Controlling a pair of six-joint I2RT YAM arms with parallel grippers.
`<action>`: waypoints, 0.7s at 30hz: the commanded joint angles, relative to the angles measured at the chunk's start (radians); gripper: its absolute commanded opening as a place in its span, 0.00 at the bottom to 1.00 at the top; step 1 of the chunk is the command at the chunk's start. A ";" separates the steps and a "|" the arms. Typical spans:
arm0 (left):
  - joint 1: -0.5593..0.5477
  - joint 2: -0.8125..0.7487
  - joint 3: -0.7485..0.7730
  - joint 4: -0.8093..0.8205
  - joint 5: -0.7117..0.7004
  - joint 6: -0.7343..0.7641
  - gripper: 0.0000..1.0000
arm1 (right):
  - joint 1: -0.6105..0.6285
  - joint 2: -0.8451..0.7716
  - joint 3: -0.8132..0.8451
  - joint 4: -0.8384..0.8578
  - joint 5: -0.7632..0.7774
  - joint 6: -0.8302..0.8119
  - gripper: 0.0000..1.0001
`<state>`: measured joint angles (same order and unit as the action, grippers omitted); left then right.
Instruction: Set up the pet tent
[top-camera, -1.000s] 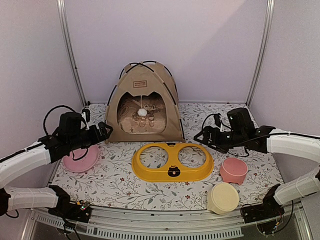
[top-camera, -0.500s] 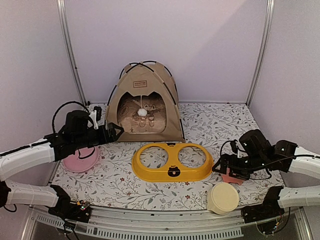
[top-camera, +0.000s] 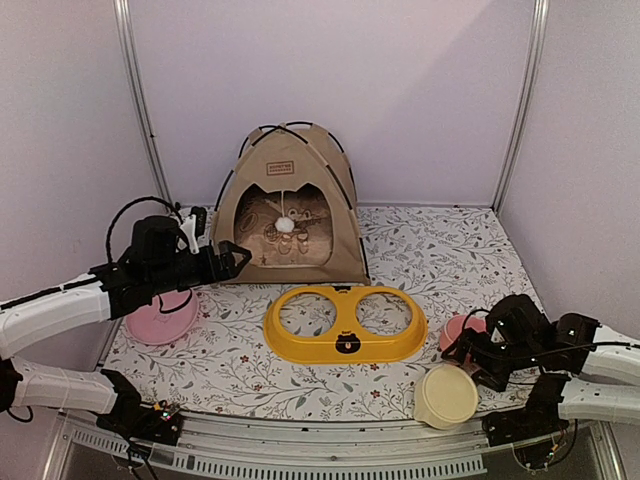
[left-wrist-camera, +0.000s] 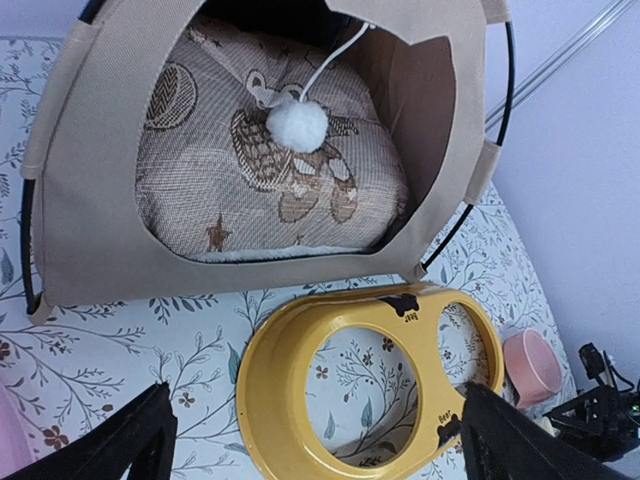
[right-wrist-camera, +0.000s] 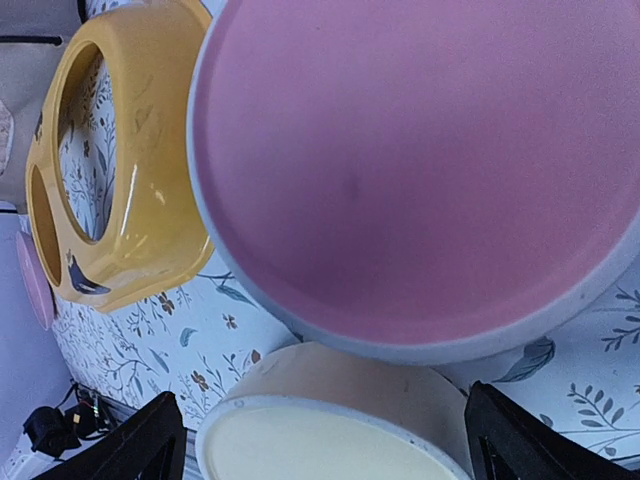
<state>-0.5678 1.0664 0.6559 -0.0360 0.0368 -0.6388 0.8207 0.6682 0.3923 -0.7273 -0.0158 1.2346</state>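
Nearest, the right gripper (top-camera: 462, 352) hangs with jaws spread and empty over the cream bowl (top-camera: 446, 396) and pink bowl (right-wrist-camera: 420, 170), beside the yellow feeder stand (top-camera: 345, 325). Farther back, the left gripper (top-camera: 236, 260), likewise spread and empty, faces the pet tent (top-camera: 290, 205). The tent stands upright at the rear of the table (top-camera: 450, 250), its white pom-pom (left-wrist-camera: 297, 126) dangling in the doorway.

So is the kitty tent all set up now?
It looks nearly done. The pet tent stands upright at the back with its poles arched, the cushion inside and the pom-pom hanging in the doorway. Nothing is in hand: the left gripper is open in front of the tent, and the right gripper is open low by the pink bowl. Probably nothing is left on the tent itself.
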 joint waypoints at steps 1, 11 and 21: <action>-0.015 -0.015 0.023 0.022 -0.004 0.019 0.99 | -0.079 0.025 -0.069 0.218 -0.002 0.054 0.99; -0.018 -0.046 0.024 0.003 -0.016 0.021 0.99 | -0.455 0.122 -0.207 0.626 -0.191 -0.022 0.99; -0.020 -0.052 0.041 -0.009 -0.013 0.025 1.00 | -0.676 0.370 -0.215 1.013 -0.307 0.011 0.99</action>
<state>-0.5728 1.0271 0.6575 -0.0406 0.0326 -0.6353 0.1696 0.9527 0.1818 0.0761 -0.2607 1.2285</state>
